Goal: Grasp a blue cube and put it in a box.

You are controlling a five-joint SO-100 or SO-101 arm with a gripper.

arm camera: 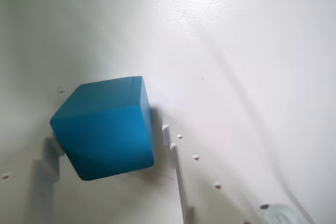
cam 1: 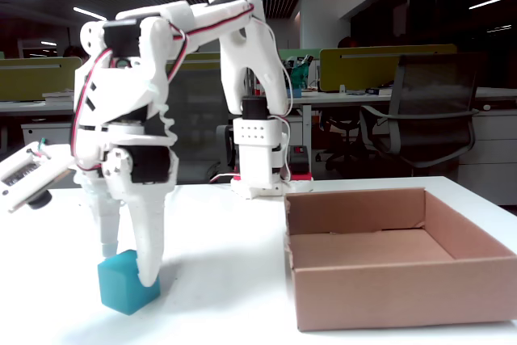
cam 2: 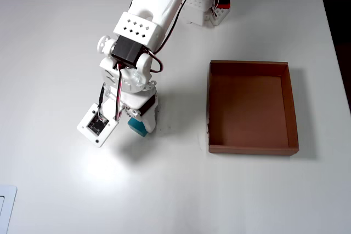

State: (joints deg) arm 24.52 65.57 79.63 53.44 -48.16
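On the white tabletop, left of centre in the fixed view, the small matte teal-blue cube sits flat on the surface, not lifted. White two-finger gripper is lowered over it, fingers pointing down, one on each side of the cube. Fingers set narrow, about cube width; whether they press the faces or merely flank them I cannot tell.

Judgement: the arm stands nearly vertical over the cube so the fingers can straddle it from above; this looks like the closing stage of the grasp, lift not yet begun.

Wide, shallow brown cardboard box, open-topped and empty, lies well apart to the right in the fixed view, with bare table between.

Wrist view: cube fills the lower left, turned at a slight angle to the fingers, with a pale finger edge close to its right face and another at its left. That skew could make the cube twist as the fingers close.

Overhead view: only a corner of the cube peeks from under the gripper; the box interior shows bare, and its offset to the right reads plainly.
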